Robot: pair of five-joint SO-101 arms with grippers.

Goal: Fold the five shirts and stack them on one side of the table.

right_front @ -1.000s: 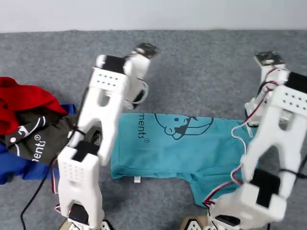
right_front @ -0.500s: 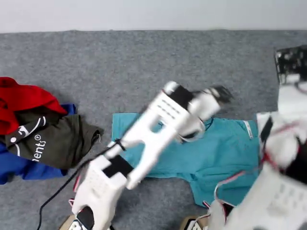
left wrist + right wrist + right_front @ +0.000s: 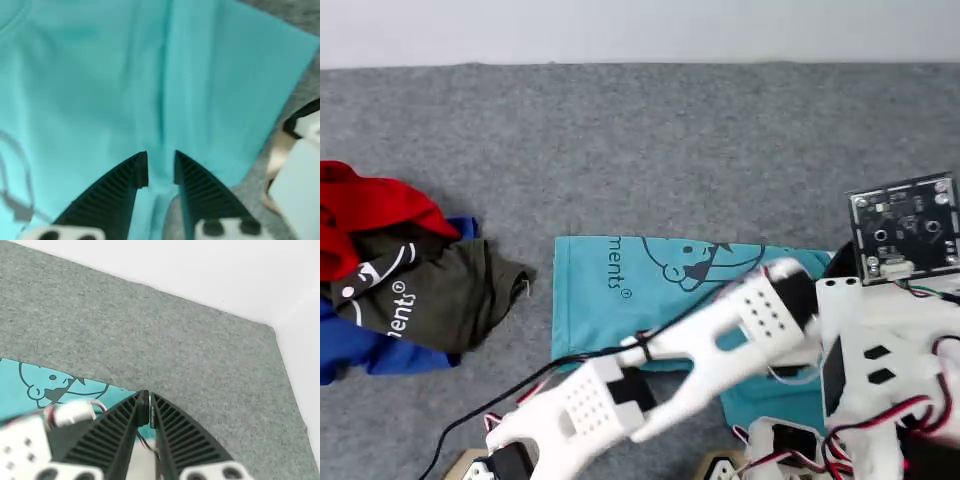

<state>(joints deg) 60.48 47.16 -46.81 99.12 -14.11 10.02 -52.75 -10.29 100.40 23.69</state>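
Four shirts lie on the grey felt-covered table (image 3: 670, 140). Three of them sit bunched in a loose pile at its left edge: a crumpled red shirt (image 3: 370, 205) on the far side, a dark olive shirt with white print (image 3: 420, 290) in the middle, and a blue shirt (image 3: 360, 350) mostly underneath, showing at the near side. Well apart from that pile, a teal shirt with a dark line drawing on it (image 3: 620, 290) is spread flat, print up, right of the table's middle, and a flap of it juts toward the arm bases.

In the high view the white left arm (image 3: 720, 330) slants from its base at the near edge across the teal shirt toward the shirt's right part. The left gripper (image 3: 161, 170) hangs low over the teal cloth near a lengthwise crease, its black ribbed jaws parted by a narrow gap with fabric showing between them; I cannot tell whether they pinch it.

At the table's right the white right arm (image 3: 880, 370) stands beside the shirt's right edge. The right gripper (image 3: 146, 407) is raised above that edge, its jaw tips pressed together on nothing.
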